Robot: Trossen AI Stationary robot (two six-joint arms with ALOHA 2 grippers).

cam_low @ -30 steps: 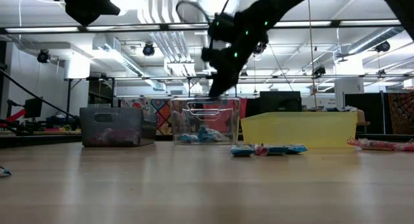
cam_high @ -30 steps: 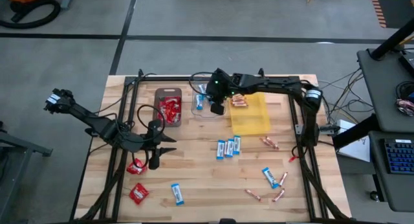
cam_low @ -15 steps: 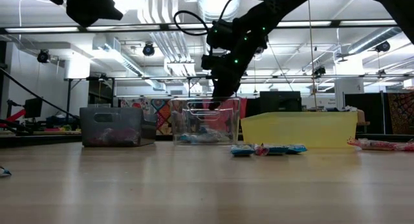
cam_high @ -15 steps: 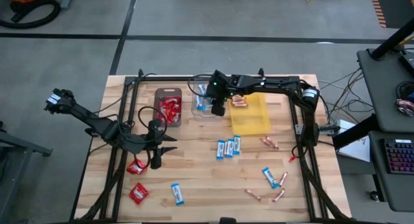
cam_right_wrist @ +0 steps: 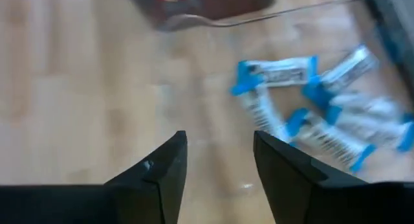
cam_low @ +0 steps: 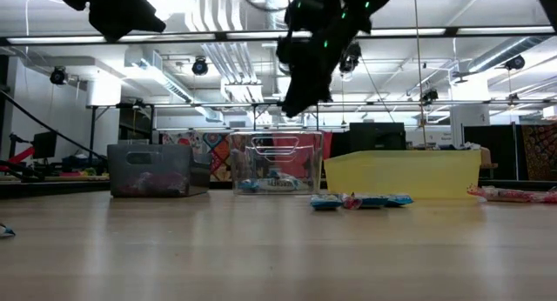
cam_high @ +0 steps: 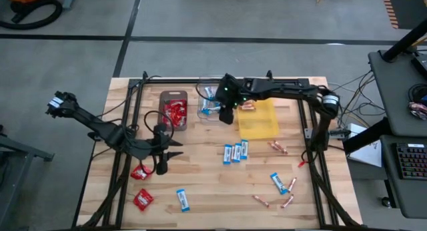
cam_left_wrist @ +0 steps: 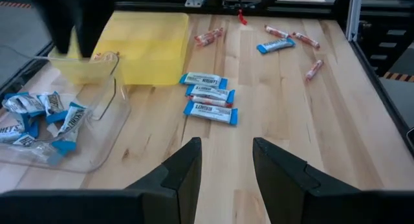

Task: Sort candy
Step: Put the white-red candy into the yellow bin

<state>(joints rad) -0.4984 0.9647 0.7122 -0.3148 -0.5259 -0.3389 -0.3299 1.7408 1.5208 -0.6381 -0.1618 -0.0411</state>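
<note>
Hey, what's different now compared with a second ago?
The right gripper, jaws open and empty, has risen from the clear tray and now hangs above it; the blue-and-white bars lie inside. The left gripper, also open, has stayed over the table's left side, near the red packets. The loose candy on the table, the dark tray and the yellow tray look unmoved.
</note>
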